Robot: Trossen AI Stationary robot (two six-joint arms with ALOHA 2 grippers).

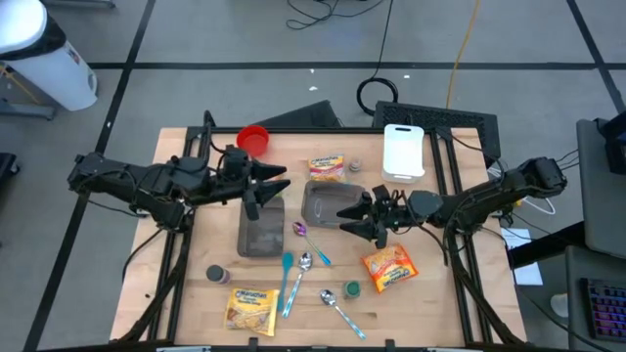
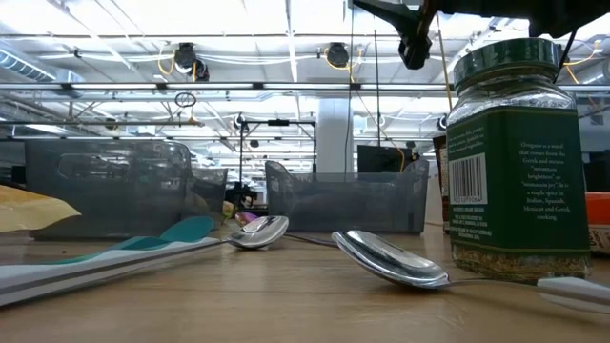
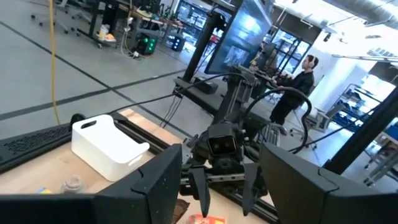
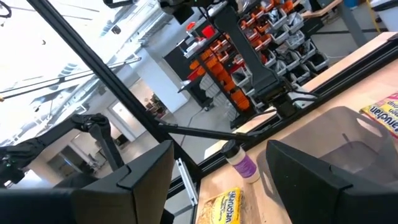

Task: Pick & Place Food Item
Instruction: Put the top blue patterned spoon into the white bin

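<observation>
Orange ramen packet [image 1: 390,267] lies flat on the table [image 1: 176,293] just below the right gripper [image 1: 358,218], whose fingers are spread and grasp nothing; print on it too small to read. Left gripper [image 1: 262,186] hovers released over the left grey bin [image 1: 260,227], the second bin [image 1: 323,203] between the two grippers. Green jar [image 2: 518,157] label reads "Oregano"; spoons [image 1: 305,261] crowd the near edge.

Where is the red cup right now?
In the high view, the red cup stands at the table's far left, behind the left gripper.
</observation>
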